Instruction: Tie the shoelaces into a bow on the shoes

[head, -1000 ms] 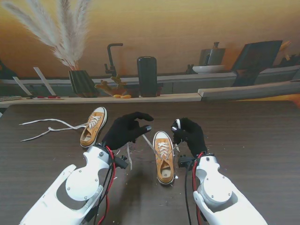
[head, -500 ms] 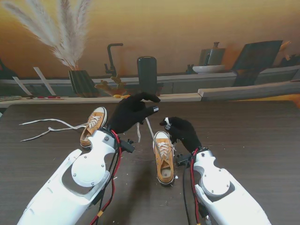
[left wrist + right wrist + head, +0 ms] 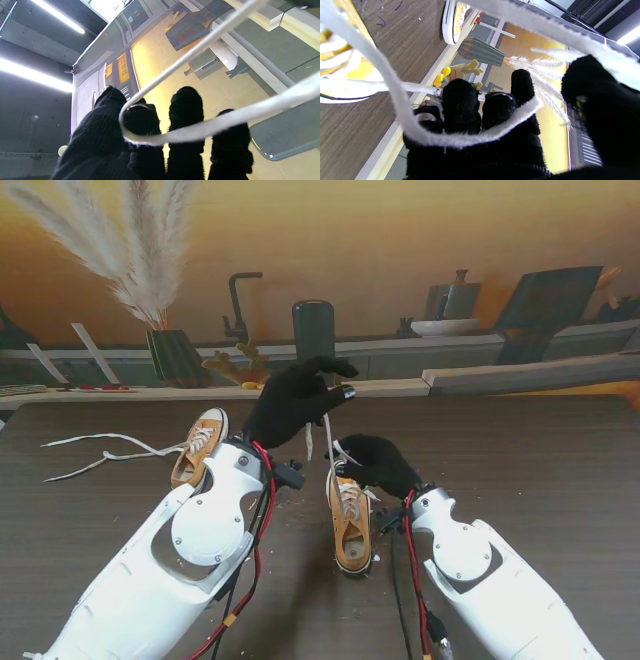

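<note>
Overhead, white lace point(image 3: 327, 435) between both gloved hands' fingers point(image 3: 330, 367).

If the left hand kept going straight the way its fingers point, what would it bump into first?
Probably the back ledge. The left hand, holding the lace, points away from me; depth is unclear.

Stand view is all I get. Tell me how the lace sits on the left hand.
Observer: On the left wrist view, the lace loops across the fingers of the left hand.
Operator: Report the right hand.
Observer: Right wrist view shows another part of the same white lace draped over the right hand fingers.
Operator: Confirm the other shoe.
Observer: That view catches the second shoe on the table, beyond the fingertips.
</note>
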